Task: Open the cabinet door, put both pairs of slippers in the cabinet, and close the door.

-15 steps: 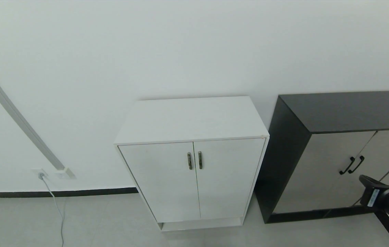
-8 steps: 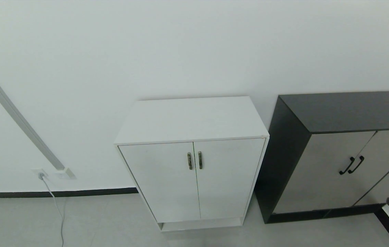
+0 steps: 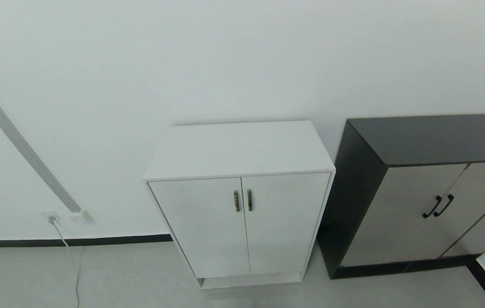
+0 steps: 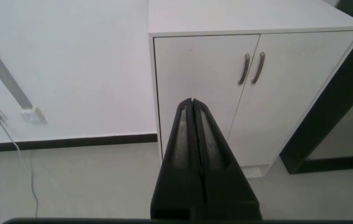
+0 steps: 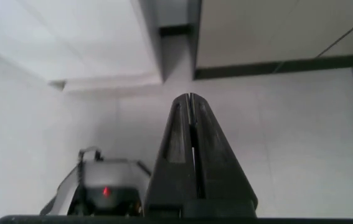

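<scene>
A white two-door cabinet (image 3: pixel 242 205) stands against the wall with both doors shut and two metal handles (image 3: pixel 243 200) side by side at the middle. The same cabinet (image 4: pixel 251 81) appears in the left wrist view beyond my left gripper (image 4: pixel 192 102), which is shut with nothing in it and held some way back from the doors. My right gripper (image 5: pixel 190 98) is shut and empty, pointing down at the grey floor (image 5: pixel 288 124) near the cabinet's base.
A black cabinet with grey doors and black handles (image 3: pixel 430 201) stands right of the white one. A wall socket with a grey cable (image 3: pixel 65 244) sits at the left, under a slanted cable duct (image 3: pixel 20 145). Open floor lies in front.
My right arm, seen at the lower right edge a second ago, has dropped out of the head view. The cabinet doors have stayed shut.
</scene>
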